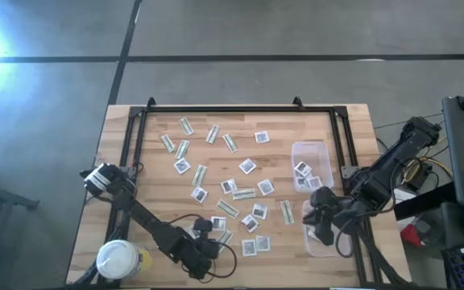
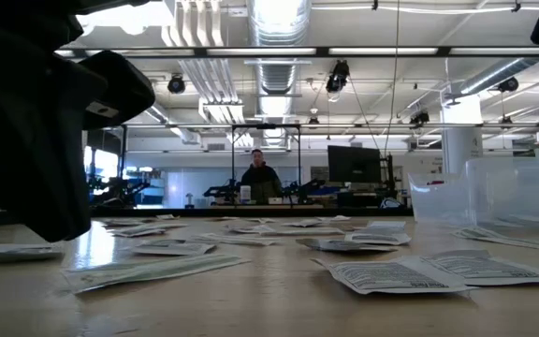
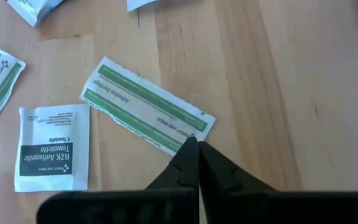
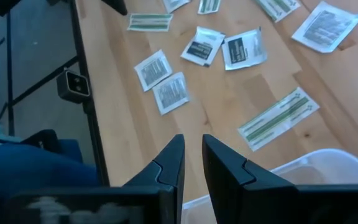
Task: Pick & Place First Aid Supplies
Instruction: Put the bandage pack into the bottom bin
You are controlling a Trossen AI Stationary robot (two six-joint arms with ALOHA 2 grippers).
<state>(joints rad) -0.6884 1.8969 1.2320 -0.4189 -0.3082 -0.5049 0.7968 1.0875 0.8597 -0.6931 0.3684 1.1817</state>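
Workshop hall behind, pale wooden counter [image 1: 240,242] in front, with a person standing far off at a bench in the low view.

Left pincer [image 3: 197,147]: low at the near edge of the counter, fingers pressed together, tips at the end of one green-and-white strip [image 3: 146,107] that lies flat on the wood; whether the strip is nipped or only touched cannot be told. A white towelette packet [image 3: 51,147] lies just beside that strip.

Right pincer [image 4: 192,155]: raised above the near clear tub [image 1: 319,229] at the right side, fingers a little apart, nothing between them.

Advice for the step in hand: the strip is thin and flat, so the tips should probably catch its end edge squarely and lift slowly. A slipped grip would likely slide it across the wood instead of raising it. Carrying it over the neighbouring packet avoids dragging that one along.

Count, from the high view:
- strips on the counter: about ten
- square white packets on the counter: about twelve
- packets already in the far tub [image 1: 310,158]: at least two
- clear tubs: two
- white-lidded jar [image 1: 118,259]: one, at the near left corner
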